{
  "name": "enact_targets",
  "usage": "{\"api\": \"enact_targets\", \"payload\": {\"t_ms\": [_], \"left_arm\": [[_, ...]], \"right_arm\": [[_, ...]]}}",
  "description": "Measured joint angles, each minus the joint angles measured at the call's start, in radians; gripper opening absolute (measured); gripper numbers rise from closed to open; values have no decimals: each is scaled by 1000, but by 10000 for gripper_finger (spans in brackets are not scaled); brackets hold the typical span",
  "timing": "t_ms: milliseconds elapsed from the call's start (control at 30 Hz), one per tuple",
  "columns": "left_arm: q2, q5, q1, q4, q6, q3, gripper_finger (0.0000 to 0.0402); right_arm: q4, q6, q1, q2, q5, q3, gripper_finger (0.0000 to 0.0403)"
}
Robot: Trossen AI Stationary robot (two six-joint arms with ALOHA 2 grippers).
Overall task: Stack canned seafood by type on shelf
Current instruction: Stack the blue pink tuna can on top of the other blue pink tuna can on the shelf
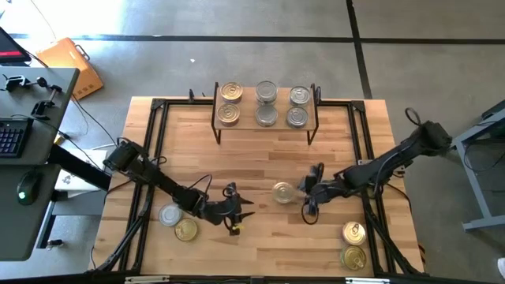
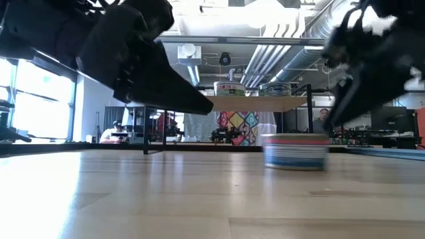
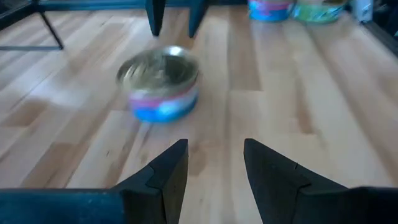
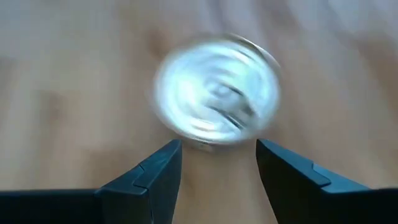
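Observation:
A round tin (image 1: 283,192) with a shiny lid and a blue and pink label stands on the tabletop's middle, also in the low view (image 2: 295,151). My right gripper (image 1: 302,189) slants down at it from the table's right, open; the tin (image 4: 216,90) lies just ahead of its fingertips, with no touch showing. My left gripper (image 1: 241,211) is open to the tin's left, nothing between its fingers (image 3: 214,155); the tin (image 3: 160,84) stands some way ahead. The shelf (image 1: 267,126) at the far edge carries several tins (image 1: 267,116) in three groups.
A silver-lidded tin (image 1: 170,214) and a gold-lidded one (image 1: 185,229) stand near the front left, beside my left arm. Two gold-lidded tins (image 1: 354,233) (image 1: 353,257) stand at the front right. Bare wood lies between the middle tin and the shelf.

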Motion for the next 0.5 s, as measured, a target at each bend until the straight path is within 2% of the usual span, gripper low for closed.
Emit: {"api": "enact_targets", "payload": {"t_ms": [133,233,333,500], "left_arm": [[-10,21,-13,60,32,1,148],[-10,67,-13,81,69,2,148],[-10,106,-1,79,70,2,148],[-1,118,34,51,32,2,148]], "right_arm": [[323,-104,-10,85,-176,0,199],[426,-191,4,130,-246,5,199],[300,-211,19,135,-182,39,199],[-189,-85,18,130,47,118,199]]}}
